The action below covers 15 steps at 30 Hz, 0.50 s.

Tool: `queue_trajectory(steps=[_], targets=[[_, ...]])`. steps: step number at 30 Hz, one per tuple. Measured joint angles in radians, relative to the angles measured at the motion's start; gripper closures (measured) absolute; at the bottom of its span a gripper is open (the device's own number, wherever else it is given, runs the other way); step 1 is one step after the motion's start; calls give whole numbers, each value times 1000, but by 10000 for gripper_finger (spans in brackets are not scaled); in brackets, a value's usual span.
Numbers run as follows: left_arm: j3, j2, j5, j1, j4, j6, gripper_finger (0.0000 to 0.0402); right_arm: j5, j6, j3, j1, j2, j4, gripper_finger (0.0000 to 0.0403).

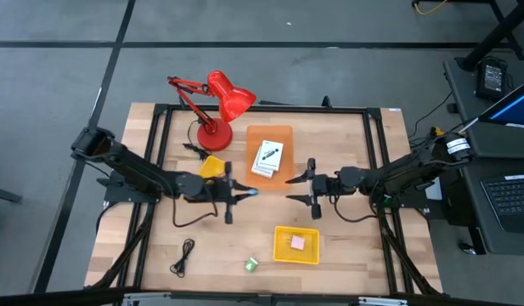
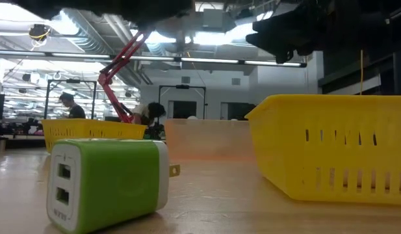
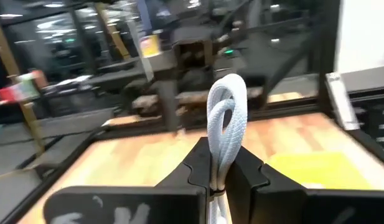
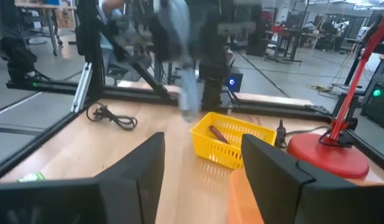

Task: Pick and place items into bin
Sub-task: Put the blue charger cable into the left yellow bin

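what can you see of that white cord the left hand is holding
The white cord looks like pale, braided cord, folded into a narrow loop that stands upright above the left hand. Its two strands run down between the hand's dark fingers, which are shut on it and pinch it near the bottom of the loop. From above, only a pale tip shows at the hand, over the bare wood in the middle of the table. Nothing else touches it.

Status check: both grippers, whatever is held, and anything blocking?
Left gripper shut on white cord, mid-table. Right gripper open, empty, facing it. Orange bin holds two cards. Nothing between them.
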Motion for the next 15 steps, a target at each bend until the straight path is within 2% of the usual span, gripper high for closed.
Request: queue_trajectory(steps=[2,5,12,15], targets=[[-46,-37,-49,-16,13,-5,384,0,1,0,0,-21,-22,221],[-106,-93,-65,-41,31,-9,384,-1,33,0,0,-58,-108,257],[-225,-211,-138,-93,32,-10,384,-11,78,0,3,-128,-198,384],[-266,-255,-182,-124,22,-37,384,-11,69,0,3,-140,-226,393]])
